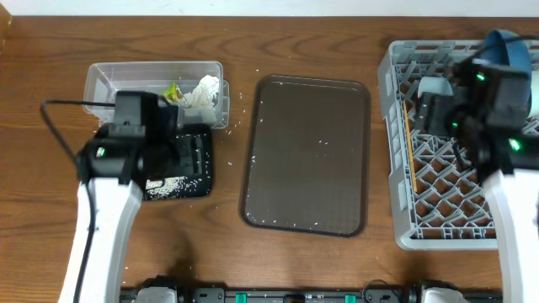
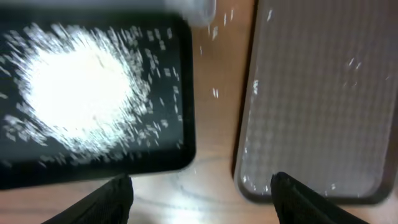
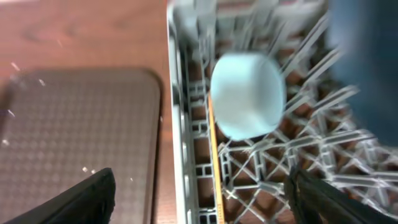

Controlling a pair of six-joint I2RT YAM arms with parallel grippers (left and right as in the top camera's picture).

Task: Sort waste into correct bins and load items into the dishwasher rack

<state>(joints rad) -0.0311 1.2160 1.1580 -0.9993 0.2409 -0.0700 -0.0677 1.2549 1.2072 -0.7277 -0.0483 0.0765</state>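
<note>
First, overhead: clear tub [image 1: 101, 80] at back-left of table [image 1: 34, 219] holds napkins [image 1: 202, 91], wrapper [image 1: 173, 90]; black tray [image 1: 195, 160] just in front; rack [image 1: 438, 227] at right edge.
Left wrist: rice [image 2: 74, 87] heaped in black tray; left gripper [image 2: 202, 193] jaws spread, empty.
Right wrist: pale bowl [image 3: 249, 93] in rack near left wall, chopstick [image 3: 216, 162] alongside; right gripper [image 3: 202, 193] jaws wide, empty.

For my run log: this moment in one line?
left hand open near rice-strewn black tray | right hand open over light-grey plastic rack | pale mint bowl in rack
</note>
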